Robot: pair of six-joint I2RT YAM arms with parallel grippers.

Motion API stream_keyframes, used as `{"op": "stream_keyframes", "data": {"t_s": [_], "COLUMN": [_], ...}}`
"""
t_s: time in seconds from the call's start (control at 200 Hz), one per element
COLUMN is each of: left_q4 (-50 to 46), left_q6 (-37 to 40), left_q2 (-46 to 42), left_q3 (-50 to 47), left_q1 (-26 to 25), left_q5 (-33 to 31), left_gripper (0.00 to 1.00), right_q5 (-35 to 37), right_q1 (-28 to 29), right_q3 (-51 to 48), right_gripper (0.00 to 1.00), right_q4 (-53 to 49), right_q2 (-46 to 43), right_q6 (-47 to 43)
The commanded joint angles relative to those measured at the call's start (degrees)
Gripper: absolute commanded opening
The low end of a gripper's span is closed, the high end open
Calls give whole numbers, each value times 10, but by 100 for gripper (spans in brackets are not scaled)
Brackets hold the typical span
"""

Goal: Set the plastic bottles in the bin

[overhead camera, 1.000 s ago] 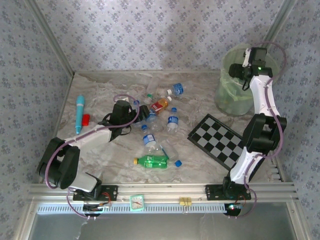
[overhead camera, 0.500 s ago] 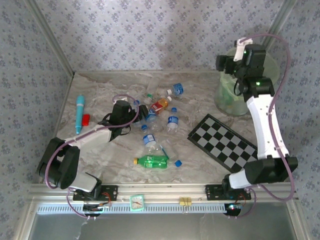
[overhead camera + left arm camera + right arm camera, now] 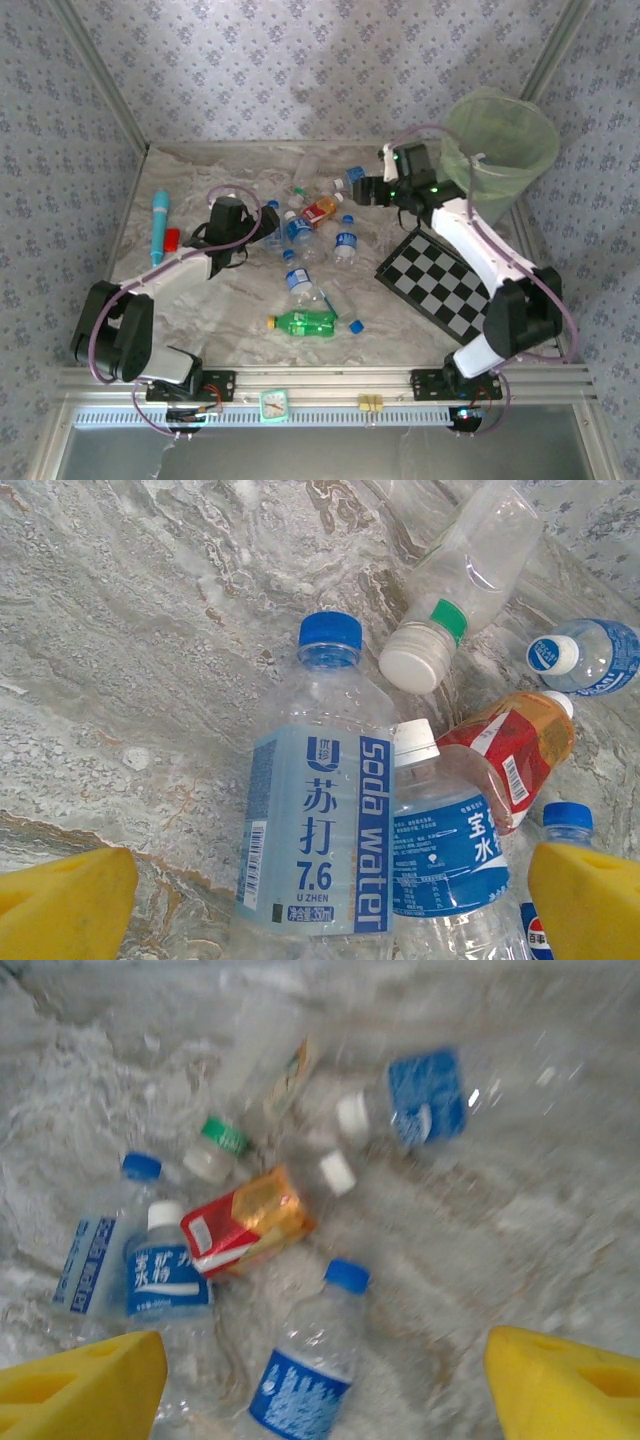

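A: Left hand [image 3: 270,224]?
B: Low over the bottles [image 3: 318,212] heaped mid-bench. Spread as wide as possible, gripping nothing. Yellow fingers [image 3: 62,905] on either side of a soda-water bottle [image 3: 320,830], well apart from it.
A: Beside that one?
B: Touching its right side, a white-capped bottle [image 3: 440,865] with a blue label. Farther right, a red-orange bottle [image 3: 512,752]. Beyond, a clear bottle with a green neck band [image 3: 465,580].
A: Right hand [image 3: 360,190]?
B: Above the far right of the same heap, between it and the bin [image 3: 480,175]. Fingers [image 3: 80,1385] widely parted, nothing held. Blurred from the wrist, though plain enough for the red-orange bottle underneath and a blue-capped bottle [image 3: 310,1360] nearer.
A: And the bin?
B: Far right corner of the bench [image 3: 200,290], just beyond the checkerboard [image 3: 445,285]. Cannot tell the contents.
A: Other bottles?
B: Lying on the bench too. A green bottle [image 3: 305,322] toward the near edge, a blue cap [image 3: 357,325] just right of it, on a clear bottle [image 3: 303,285] just beyond.
A: Anything else?
B: A turquoise pen [image 3: 160,225] at the far left, a small red thing [image 3: 172,238] beside it.
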Motion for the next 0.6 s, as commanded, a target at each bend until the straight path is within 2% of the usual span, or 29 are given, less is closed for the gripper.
{"op": "stream_keyframes", "data": {"t_s": [0.0,0.3,0.595], "left_q4": [-11,-9,-8], "left_q6": [6,9,5], "left_q2": [-14,-11,-8], "left_q3": [13,7,5], "left_q1": [5,11,12], "left_q5": [6,12,18], "left_gripper": [100,100,100], "right_q5": [-6,58,173], "right_q1": [23,74,115], "right_q3": [-24,-28,4], "right_gripper": [84,84,82], "right_q4": [16,1,-32], "right_q2": [29,101,167], "right_q6": [84,128,152]}}
